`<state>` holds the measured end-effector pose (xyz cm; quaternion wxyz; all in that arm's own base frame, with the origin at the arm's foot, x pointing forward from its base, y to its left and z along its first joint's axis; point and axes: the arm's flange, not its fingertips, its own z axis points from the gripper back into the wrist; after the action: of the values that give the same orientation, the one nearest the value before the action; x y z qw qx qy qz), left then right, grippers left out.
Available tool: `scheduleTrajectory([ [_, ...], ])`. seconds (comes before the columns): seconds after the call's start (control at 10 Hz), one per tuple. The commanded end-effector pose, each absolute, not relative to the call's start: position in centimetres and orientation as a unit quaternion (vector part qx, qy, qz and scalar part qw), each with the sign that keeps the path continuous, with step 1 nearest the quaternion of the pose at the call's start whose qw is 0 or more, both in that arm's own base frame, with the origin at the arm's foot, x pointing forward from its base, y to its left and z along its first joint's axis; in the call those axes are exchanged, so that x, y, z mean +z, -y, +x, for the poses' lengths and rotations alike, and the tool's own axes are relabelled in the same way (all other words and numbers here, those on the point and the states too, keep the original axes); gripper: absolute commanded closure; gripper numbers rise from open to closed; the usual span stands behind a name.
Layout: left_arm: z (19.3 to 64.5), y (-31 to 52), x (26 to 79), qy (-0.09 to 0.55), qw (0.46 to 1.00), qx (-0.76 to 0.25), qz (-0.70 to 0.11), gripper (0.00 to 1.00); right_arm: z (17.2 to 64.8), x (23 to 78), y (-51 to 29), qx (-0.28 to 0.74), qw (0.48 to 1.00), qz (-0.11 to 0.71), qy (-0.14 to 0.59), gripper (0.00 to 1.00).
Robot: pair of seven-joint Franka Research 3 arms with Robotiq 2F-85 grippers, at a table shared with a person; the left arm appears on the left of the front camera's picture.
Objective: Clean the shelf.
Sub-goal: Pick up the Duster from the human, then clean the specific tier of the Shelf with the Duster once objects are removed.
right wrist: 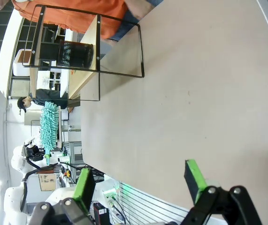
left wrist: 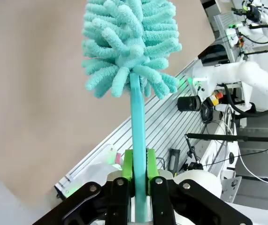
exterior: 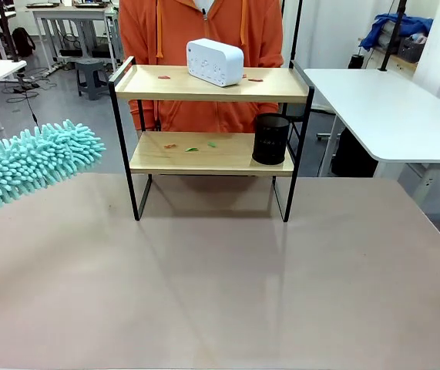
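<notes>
Shelf [exterior: 204,94] sits at the far middle of the table [exterior: 220,293], right in front of a person [exterior: 139,31] in an orange top. This shelf has two flat boards of light, smooth wood. They are held in a thin black metal frame with four straight legs. On the top board rests a white box [exterior: 215,62] with round corners and tiny dots on its front. On the bottom board, at the right end, stands a black can [exterior: 270,139], round and full of little holes. Small red and green bits [exterior: 192,149] lie on both boards. The table top is tan, flat and smooth.

To the left of the shelf, not touching it, hangs a duster [exterior: 31,162]. Its head is teal, soft and fluffy, made of lots of fat little noodles. Its handle is a thin teal stick. The left claw [left wrist: 140,163] is clenched tight on that stick, with green pads [left wrist: 127,164] pressed on both sides. The right claw [right wrist: 140,179] is released, fingers spread wide with nothing between them.
</notes>
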<state>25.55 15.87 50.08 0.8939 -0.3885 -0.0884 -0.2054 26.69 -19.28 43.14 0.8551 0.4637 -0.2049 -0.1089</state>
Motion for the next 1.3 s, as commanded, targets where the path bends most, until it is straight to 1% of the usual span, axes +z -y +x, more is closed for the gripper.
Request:
scheduleTrajectory([
  [0.0,25.87,-16.73,50.60,0.090,0.896,-0.193,-0.389,1.00,26.84,43.12,19.25,-0.098,0.850,0.469,0.217,0.00],
  [1.2,25.87,-16.73,50.60,0.090,0.896,-0.193,-0.389,1.00,26.84,43.12,19.25,-0.098,0.850,0.469,0.217,0.00],
])
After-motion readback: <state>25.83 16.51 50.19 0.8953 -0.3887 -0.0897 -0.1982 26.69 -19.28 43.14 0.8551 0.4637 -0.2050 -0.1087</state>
